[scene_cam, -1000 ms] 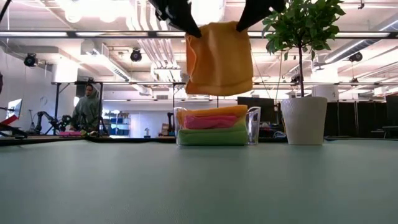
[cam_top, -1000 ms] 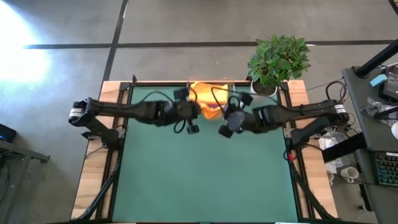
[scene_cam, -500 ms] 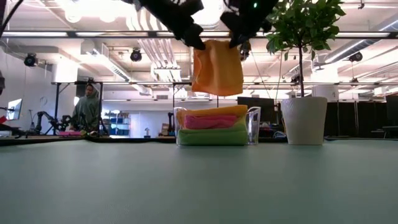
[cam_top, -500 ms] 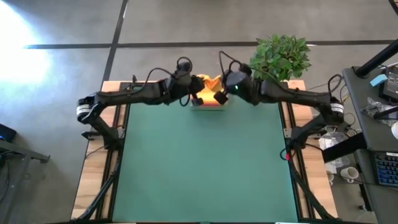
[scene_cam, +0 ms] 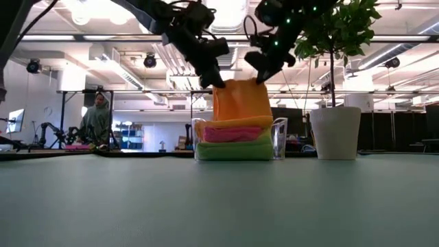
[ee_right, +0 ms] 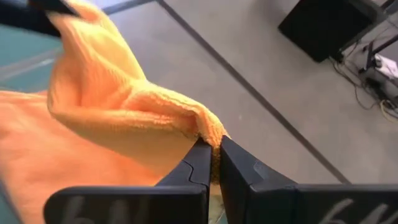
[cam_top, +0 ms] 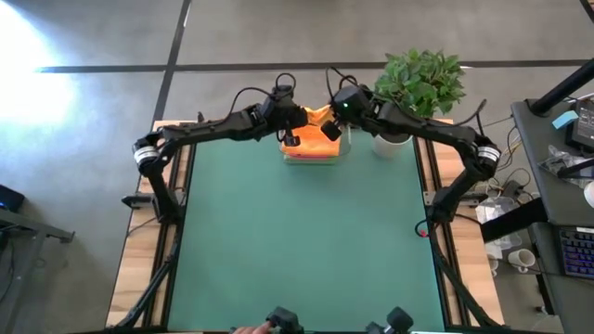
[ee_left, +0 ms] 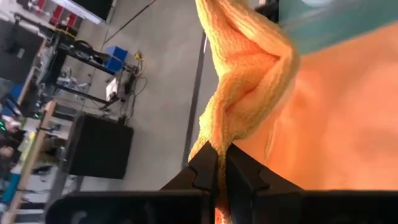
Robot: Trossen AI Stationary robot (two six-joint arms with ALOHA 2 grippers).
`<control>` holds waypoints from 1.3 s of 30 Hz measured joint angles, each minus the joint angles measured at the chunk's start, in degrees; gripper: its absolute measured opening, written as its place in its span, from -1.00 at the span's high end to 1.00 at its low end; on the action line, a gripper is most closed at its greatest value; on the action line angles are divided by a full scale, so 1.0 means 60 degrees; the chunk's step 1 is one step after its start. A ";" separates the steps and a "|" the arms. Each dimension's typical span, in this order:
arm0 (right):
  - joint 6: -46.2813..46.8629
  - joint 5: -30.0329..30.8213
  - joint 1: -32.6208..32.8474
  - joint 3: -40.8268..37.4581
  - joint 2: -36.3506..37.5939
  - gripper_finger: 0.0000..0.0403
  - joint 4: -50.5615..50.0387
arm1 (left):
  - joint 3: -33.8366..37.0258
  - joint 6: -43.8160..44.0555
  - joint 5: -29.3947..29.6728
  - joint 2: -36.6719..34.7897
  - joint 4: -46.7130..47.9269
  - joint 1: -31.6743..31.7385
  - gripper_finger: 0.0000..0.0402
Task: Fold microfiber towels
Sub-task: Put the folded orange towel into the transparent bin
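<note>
A folded orange towel (scene_cam: 240,101) hangs between my two grippers above a clear plastic tray (scene_cam: 280,139) at the table's far edge. The tray holds a stack of folded towels: orange on top (scene_cam: 232,124), hot pink (scene_cam: 226,134), lime green (scene_cam: 230,151) at the bottom. My left gripper (scene_cam: 212,81) is shut on the hanging towel's upper left corner, and my right gripper (scene_cam: 260,77) is shut on its upper right corner. The towel also shows in the high view (cam_top: 316,128). Its lower edge reaches down to the stack. My left gripper pinches the towel's upper corner (ee_left: 217,142) between its two fingers, the cloth bunched into several layers there. The fingers slant down from the table's left. The towel hangs below them. My right gripper pinches the towel's other upper corner (ee_right: 210,132) between its two fingers, at a bunched fold. The fingers slant down from the table's right. The towel hangs below, its top edge slack between the grippers.
A potted plant (cam_top: 415,85) in a white pot (scene_cam: 335,132) stands just right of the tray at the far right corner. The green table mat (cam_top: 306,241) lies open toward the near edge. A person (scene_cam: 96,120) stands far behind the table.
Both grippers have gone toward the table's far edge and down, carrying the orange towel between them from over the mat to over the tray. The towel has come lower, and its bottom edge now reaches the stack.
</note>
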State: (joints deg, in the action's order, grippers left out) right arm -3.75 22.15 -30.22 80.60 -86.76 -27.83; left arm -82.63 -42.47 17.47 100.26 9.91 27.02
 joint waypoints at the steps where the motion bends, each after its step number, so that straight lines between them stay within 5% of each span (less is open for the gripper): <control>1: -0.0026 -0.0014 -0.0061 0.0000 -0.0089 0.95 0.0000 | -0.0014 -0.0241 -0.0010 0.0038 0.0000 0.0053 0.98; 21: -0.0668 -0.0032 -0.0721 0.0039 -0.0495 0.95 0.0262 | -0.0047 -0.1775 -0.0220 0.0668 0.0061 0.0815 0.98; 39: 0.0073 -0.2700 -0.0441 -0.0428 -0.0492 0.95 -0.1410 | -0.0047 -0.0033 -0.1331 0.0460 0.2856 -0.0046 0.98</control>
State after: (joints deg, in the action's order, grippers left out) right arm -3.31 5.95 -32.86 78.03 -89.71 -36.30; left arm -82.91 -42.67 9.48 103.02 27.05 26.75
